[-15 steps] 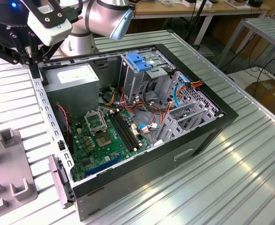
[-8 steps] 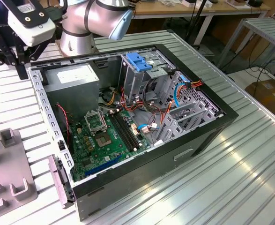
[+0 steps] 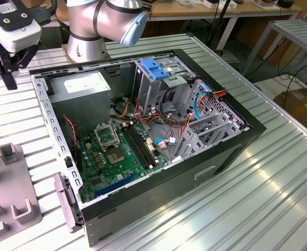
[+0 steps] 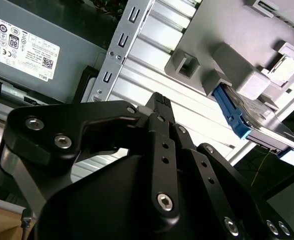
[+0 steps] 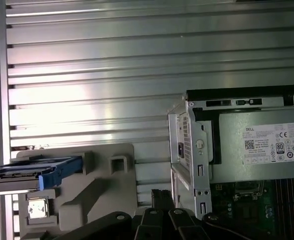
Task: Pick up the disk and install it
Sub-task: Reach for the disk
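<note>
Fingers (image 4: 158,101) are pressed together with nothing between them. They hang over bare bench (image 5: 111,75) slats, between the corner of the open case (image 5: 197,150) and the grey holder (image 5: 101,185).

The disk (image 5: 59,172) sits in that holder, near my fingers but not touching them. I see it edge-on, a blue rail on a thin grey metal slab. In the first wrist view the picture's edge cuts off its outer end. In the second wrist view the holder's blocks cover its inner end. I cannot tell how it is seated.

In the exterior view the holder is cropped at the picture's edge.
</note>
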